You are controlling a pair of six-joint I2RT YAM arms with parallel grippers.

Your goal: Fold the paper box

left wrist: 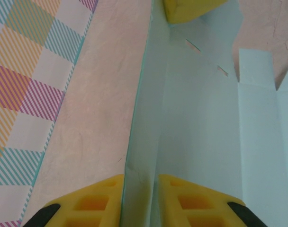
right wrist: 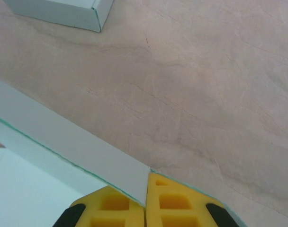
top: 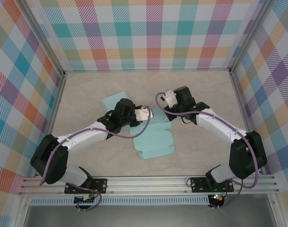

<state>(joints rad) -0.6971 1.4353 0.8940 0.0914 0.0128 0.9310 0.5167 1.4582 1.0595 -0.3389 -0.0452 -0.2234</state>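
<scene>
Top external view: we see both arms bent inward over the paper box point(top: 156, 139). The left gripper point(left wrist: 140, 184) is part open with a raised flap between its pads; the right gripper point(right wrist: 145, 195) is closed on a panel edge.

Left arm point(top: 82, 137) and right arm point(top: 220, 125): white link shells between black joint housings, black base plates point(top: 87, 185). 1 purple cable point(top: 130, 135) looped along each. Yellow finger pads point(left wrist: 186, 201), moulded with hollow cells, black-backed at outer corners.
</scene>
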